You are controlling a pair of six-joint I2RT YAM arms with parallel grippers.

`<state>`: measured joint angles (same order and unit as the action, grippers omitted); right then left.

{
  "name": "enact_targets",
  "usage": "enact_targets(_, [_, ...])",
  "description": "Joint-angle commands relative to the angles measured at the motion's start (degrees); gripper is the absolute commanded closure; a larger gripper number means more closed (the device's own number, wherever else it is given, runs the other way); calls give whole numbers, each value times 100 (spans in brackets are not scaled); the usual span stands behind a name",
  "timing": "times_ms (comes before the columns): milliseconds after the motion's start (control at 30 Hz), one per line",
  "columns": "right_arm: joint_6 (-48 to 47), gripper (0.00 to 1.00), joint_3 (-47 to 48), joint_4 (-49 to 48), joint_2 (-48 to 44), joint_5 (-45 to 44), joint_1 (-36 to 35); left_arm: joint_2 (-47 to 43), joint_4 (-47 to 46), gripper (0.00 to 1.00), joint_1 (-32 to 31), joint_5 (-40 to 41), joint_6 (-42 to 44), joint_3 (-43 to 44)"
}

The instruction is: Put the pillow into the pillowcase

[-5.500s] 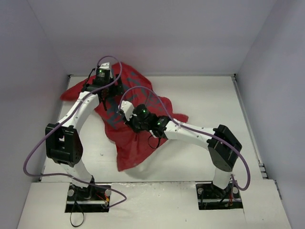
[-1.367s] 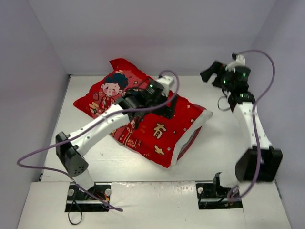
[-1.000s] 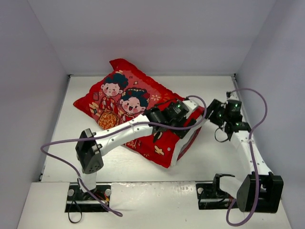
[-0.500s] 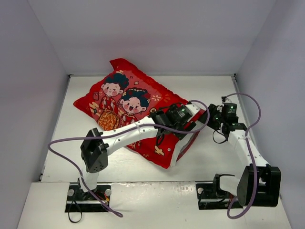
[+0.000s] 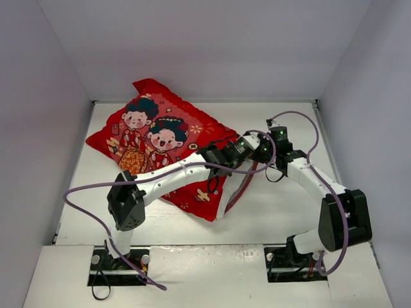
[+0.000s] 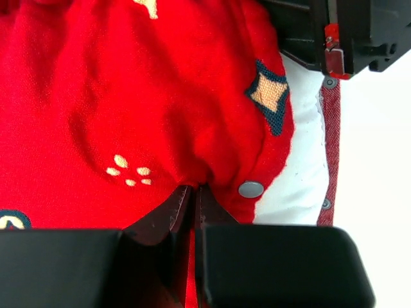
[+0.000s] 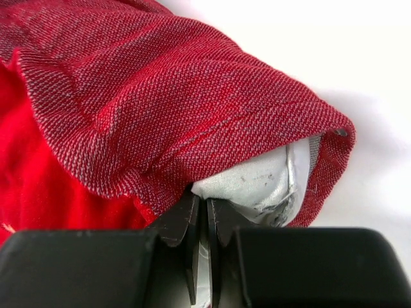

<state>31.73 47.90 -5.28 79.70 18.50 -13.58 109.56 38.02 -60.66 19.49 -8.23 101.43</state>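
The bright red pillowcase [image 5: 154,141] with two cartoon figures lies across the table's left and middle. The white pillow [image 5: 222,208] is inside it and shows only at the open right end. My left gripper [image 5: 244,155] is shut on a fold of the red pillowcase [image 6: 128,115] beside a metal snap [image 6: 250,188], with white pillow [image 6: 302,173] just to its right. My right gripper [image 5: 260,154] sits close against it. In the right wrist view that gripper [image 7: 205,204] is shut where the white pillow corner [image 7: 270,183] pokes from the duller red hem [image 7: 167,96].
White walls close in the table [image 5: 289,192] at the back and on both sides. The two arms' purple cables [image 5: 83,199] loop above the table. The right gripper's black body [image 6: 334,32] is just beyond my left fingertips.
Both grippers have shut. The right arm swung in leftward to the case's open end. The pillowcase has slid left and toward the back.
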Motion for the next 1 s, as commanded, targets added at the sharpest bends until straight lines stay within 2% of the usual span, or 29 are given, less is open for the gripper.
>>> enact_targets(0, [185, 100, 553, -606, 221, 364, -241, -435, -242, 100, 98, -93, 76, 166])
enact_targets(33, [176, 100, 641, -658, 273, 391, -259, -444, -251, 100, 133, -181, 24, 202])
enact_targets(167, [124, 100, 1167, -1061, 703, 663, -417, -461, -304, 100, 388, -1373, -389, 465])
enact_targets(267, [27, 97, 1353, -1142, 906, 751, -470, -462, -374, 100, 415, -1702, -557, 737])
enact_targets(367, [-307, 76, 1214, -1124, 698, 392, -286, -462, -401, 100, 441, -1537, -496, 1062])
enact_targets(400, [-272, 63, 952, -1133, 600, 417, -155, -444, -392, 100, 476, -1431, -400, 1124])
enact_targets(533, [-246, 48, 335, -1124, -31, 795, 741, -453, -383, 100, 652, -1342, -372, 1204])
enact_targets(600, [-272, 43, 150, -1124, -209, 962, 866, -418, -383, 100, 687, -1324, -355, 1213])
enact_targets(767, [-167, 44, -289, -1133, -376, 1524, 788, -295, -374, 100, 714, -1430, -311, 1353])
enact_targets(867, [-272, 49, -474, -1194, -245, 1551, 612, -207, -392, 100, 714, -1509, -302, 1502])
enact_targets(933, [-229, 57, -562, -1552, 36, 1647, 489, -128, -392, 100, 714, -1657, -320, 1634])
enact_targets(967, [-167, 68, -606, -1790, 141, 1709, 340, -84, -392, 100, 705, -1728, -346, 1687])
